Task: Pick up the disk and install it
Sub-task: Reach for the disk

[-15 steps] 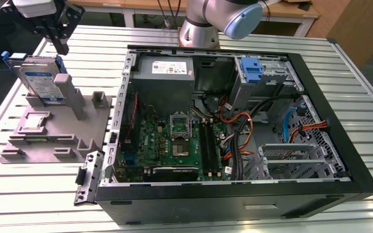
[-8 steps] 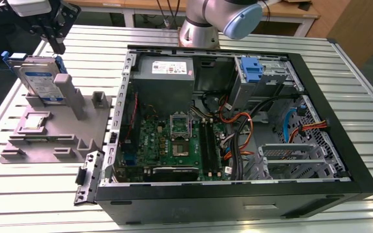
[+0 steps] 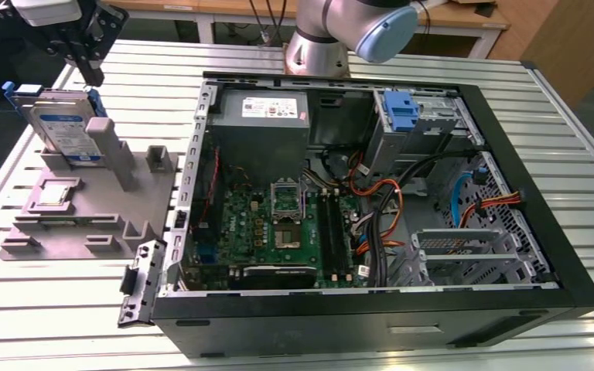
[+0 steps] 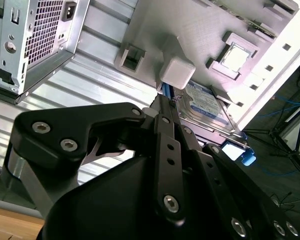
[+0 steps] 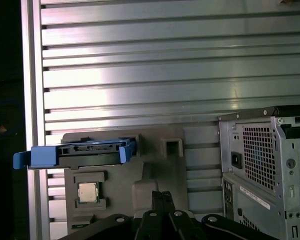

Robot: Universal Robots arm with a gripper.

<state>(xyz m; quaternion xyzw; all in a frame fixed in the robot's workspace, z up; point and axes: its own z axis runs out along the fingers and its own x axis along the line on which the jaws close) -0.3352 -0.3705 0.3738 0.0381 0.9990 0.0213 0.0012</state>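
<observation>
The disk [image 3: 63,127] stands on edge in a grey holder [image 3: 101,220] at the exterior view's left, silver with a white-and-blue label and blue rails. In the first wrist view the disk [image 5: 80,152] shows edge-on as a blue-railed bar. In the second wrist view the disk's label [image 4: 205,106] shows beyond the fingers. My gripper [image 3: 93,76] hangs just above and behind the disk, apart from it. Its black fingers are pressed together and hold nothing, as both wrist views show the gripper [image 5: 161,196] [image 4: 162,102].
An open computer case [image 3: 544,255] lies on the slatted metal table [image 3: 29,309], with a motherboard [image 3: 276,224], a grey power supply [image 3: 266,108] and a blue bracket [image 3: 401,112] at a drive bay. A processor chip [image 3: 55,193] rests on the holder.
</observation>
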